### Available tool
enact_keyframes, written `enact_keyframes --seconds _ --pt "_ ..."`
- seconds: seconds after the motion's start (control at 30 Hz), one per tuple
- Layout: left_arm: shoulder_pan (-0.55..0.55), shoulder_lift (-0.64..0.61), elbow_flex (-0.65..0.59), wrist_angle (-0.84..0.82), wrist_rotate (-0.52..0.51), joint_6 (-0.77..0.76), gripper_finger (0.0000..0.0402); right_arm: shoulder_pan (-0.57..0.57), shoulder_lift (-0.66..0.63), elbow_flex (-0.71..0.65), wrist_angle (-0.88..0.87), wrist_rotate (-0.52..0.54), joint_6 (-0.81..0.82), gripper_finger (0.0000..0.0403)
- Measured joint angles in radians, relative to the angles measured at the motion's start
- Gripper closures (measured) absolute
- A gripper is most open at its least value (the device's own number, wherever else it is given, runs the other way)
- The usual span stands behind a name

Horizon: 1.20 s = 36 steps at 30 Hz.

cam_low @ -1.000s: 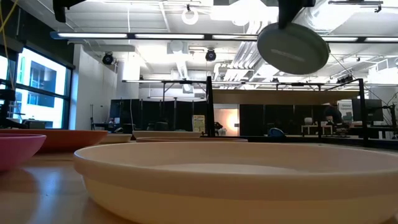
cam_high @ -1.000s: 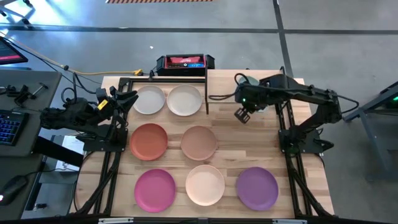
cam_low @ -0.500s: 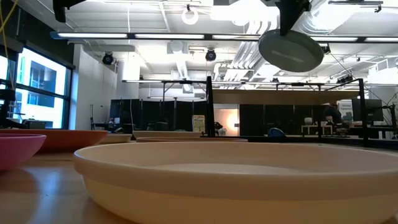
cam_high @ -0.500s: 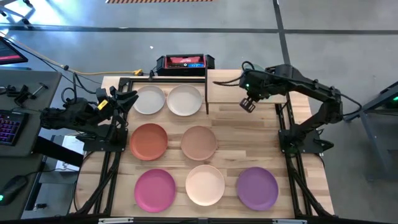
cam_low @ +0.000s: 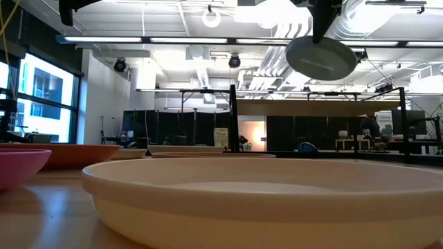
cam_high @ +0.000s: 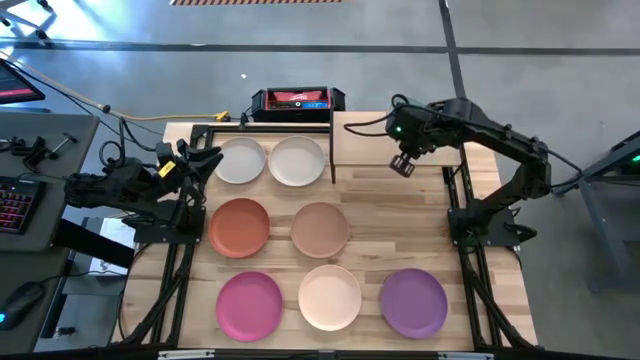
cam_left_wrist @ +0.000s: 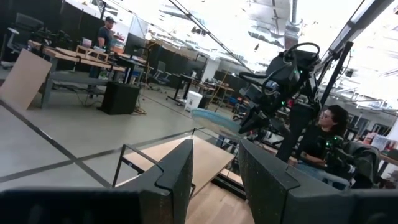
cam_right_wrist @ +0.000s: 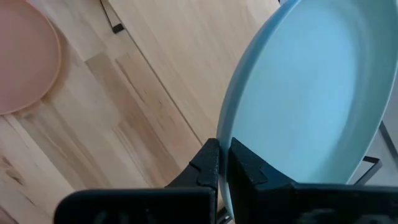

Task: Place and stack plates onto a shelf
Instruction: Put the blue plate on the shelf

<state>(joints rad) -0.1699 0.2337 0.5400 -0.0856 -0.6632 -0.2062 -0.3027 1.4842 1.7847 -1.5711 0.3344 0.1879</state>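
Observation:
My right gripper is shut on the mint green plate above the light-wood shelf at the table's far right. The plate shows from below in the low view. On the table lie the white, cream, coral red, dusty pink, magenta, peach and purple plates, each on its base. My left gripper is open and empty at the table's far left. My right gripper pinches the mint plate's rim between its two fingers, one on the hollow face and one on the underside. The fingers come from above. The plate hangs tilted below them, lifted clear of the shelf and table.
A red and black device stands beyond the far edge. Black frame bars run along both table sides. A black post divides the shelf from the cream plate. A person sits beyond the table.
My right gripper has carried the mint plate toward the table's far edge and a little to the right, from in front of the shelf to over it. The plate stays lifted clear and shows a little lower and farther off in the low view.

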Motion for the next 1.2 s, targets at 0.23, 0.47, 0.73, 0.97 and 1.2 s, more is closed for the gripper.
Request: enact_keyframes --seconds 0.23,0.47,0.73,0.97,1.2 --pt "0.0 0.0 0.0 0.0 0.003 -0.001 0.0284 0.0 -0.089 -0.185 0.0 0.0 0.068 0.0403" --pt "0.0 0.0 0.0 0.0 0.004 0.004 0.0284 0.002 -0.151 -0.329 0.019 0.006 0.061 0.0403" --pt "0.0 0.0 0.0 0.0 0.0 0.052 0.0284 -0.025 -0.148 -0.407 0.083 0.034 -0.039 0.0403" --pt "0.0 0.0 0.0 0.0 -0.001 0.052 0.0284 -0.066 -0.148 -0.489 0.13 0.042 -0.073 0.0403" --pt "0.0 0.0 0.0 0.0 -0.003 0.052 0.0284 -0.093 -0.148 -0.525 0.195 0.036 -0.084 0.0403"
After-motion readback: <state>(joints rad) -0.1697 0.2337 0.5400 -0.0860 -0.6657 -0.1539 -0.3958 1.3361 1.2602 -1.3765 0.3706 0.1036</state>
